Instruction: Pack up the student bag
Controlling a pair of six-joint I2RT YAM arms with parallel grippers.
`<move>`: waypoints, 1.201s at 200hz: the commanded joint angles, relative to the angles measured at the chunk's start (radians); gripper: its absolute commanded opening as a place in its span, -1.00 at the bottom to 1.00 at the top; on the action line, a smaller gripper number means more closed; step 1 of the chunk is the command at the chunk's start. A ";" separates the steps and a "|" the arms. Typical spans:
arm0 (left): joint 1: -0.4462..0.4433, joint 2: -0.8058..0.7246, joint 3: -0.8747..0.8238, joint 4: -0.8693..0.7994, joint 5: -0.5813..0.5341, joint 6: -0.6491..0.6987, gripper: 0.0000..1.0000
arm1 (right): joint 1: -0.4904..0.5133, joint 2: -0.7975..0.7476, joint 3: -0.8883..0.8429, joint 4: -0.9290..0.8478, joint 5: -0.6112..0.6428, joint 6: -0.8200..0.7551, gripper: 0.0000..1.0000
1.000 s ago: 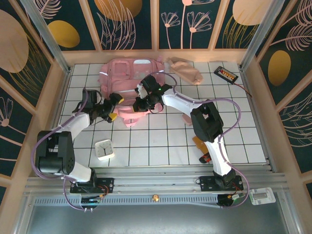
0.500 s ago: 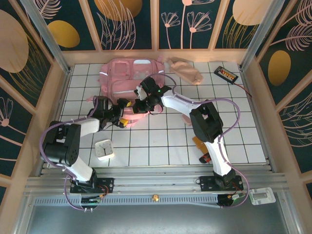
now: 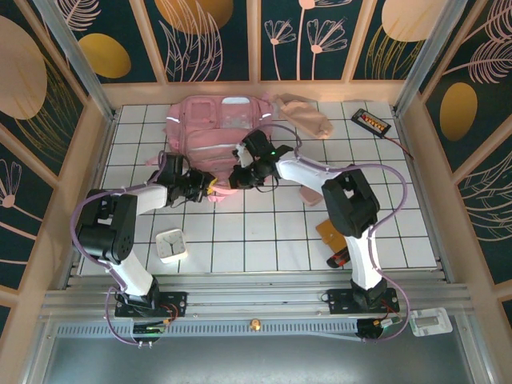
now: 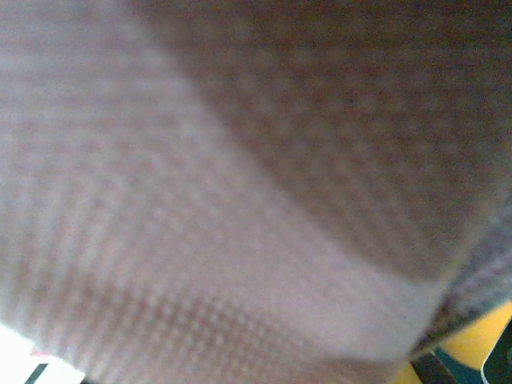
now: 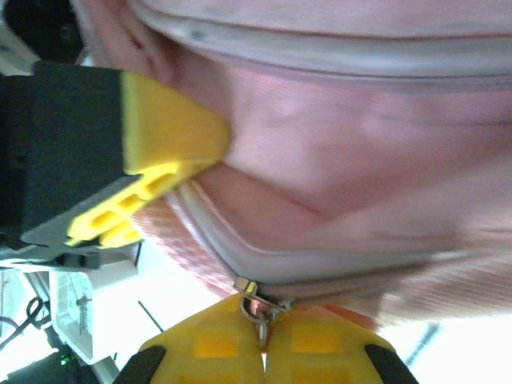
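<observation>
Early going, judged from the layout. From the left: white clock (image 3: 170,245) loose on the surface (image 3: 264,240), unpacked. Left tool (image 3: 210,188) pinched shut on the near edge of the student bag (image 3: 216,128), lying at the far middle. Right tool (image 3: 238,179) clamped on the zipper pull (image 5: 258,306). Farther right, beige pouch (image 3: 308,116) and orange item (image 3: 332,232) waiting outside. Against a second ago: left tool then wide open, short of the bag; near edge now gathered up.

Overhead view looks down; both wrist views hug the student bag (image 3: 210,132).
</observation>
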 commanded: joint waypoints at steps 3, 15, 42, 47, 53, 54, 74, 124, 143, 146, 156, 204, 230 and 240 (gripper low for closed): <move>0.029 -0.002 0.063 -0.144 -0.051 0.183 -0.89 | -0.095 -0.105 -0.052 -0.090 0.064 -0.039 -1.00; 0.037 -0.019 0.070 -0.186 -0.059 0.239 -0.89 | -0.127 -0.113 -0.055 -0.105 0.078 -0.058 -1.00; 0.046 -0.048 0.100 -0.296 -0.056 0.373 -0.89 | -0.189 -0.102 -0.032 -0.125 0.115 -0.094 -1.00; 0.048 -0.054 0.105 -0.313 -0.056 0.395 -0.89 | -0.199 -0.097 -0.027 -0.126 0.122 -0.099 -1.00; 0.050 -0.064 0.111 -0.328 -0.056 0.420 -0.89 | -0.211 -0.089 -0.020 -0.128 0.131 -0.101 -1.00; 0.050 -0.067 0.112 -0.331 -0.057 0.424 -0.89 | -0.214 -0.087 -0.019 -0.128 0.133 -0.103 -1.00; 0.070 -0.103 0.127 -0.397 -0.066 0.503 -0.88 | -0.258 -0.063 0.013 -0.125 0.182 -0.118 -1.00; 0.131 -0.146 0.145 -0.519 -0.031 0.667 -0.87 | -0.335 0.017 0.125 -0.093 0.294 -0.159 -1.00; 0.133 -0.148 0.177 -0.547 -0.015 0.710 -0.88 | -0.353 0.050 0.156 -0.068 0.307 -0.170 -1.00; 0.131 -0.151 0.175 -0.550 -0.015 0.714 -0.88 | -0.355 0.055 0.158 -0.062 0.312 -0.170 -1.00; 0.133 -0.157 0.170 -0.557 -0.012 0.729 -0.87 | -0.366 0.066 0.167 -0.047 0.322 -0.174 -1.00; 0.144 -0.181 0.132 -0.604 -0.032 0.776 -0.88 | -0.407 0.112 0.197 0.008 0.312 -0.185 -1.00; 0.154 -0.179 0.128 -0.645 -0.054 0.811 -0.89 | -0.407 0.097 0.169 0.037 0.318 -0.212 -1.00; 0.158 -0.180 0.131 -0.669 -0.062 0.833 -0.89 | -0.410 0.095 0.158 0.044 0.311 -0.217 -1.00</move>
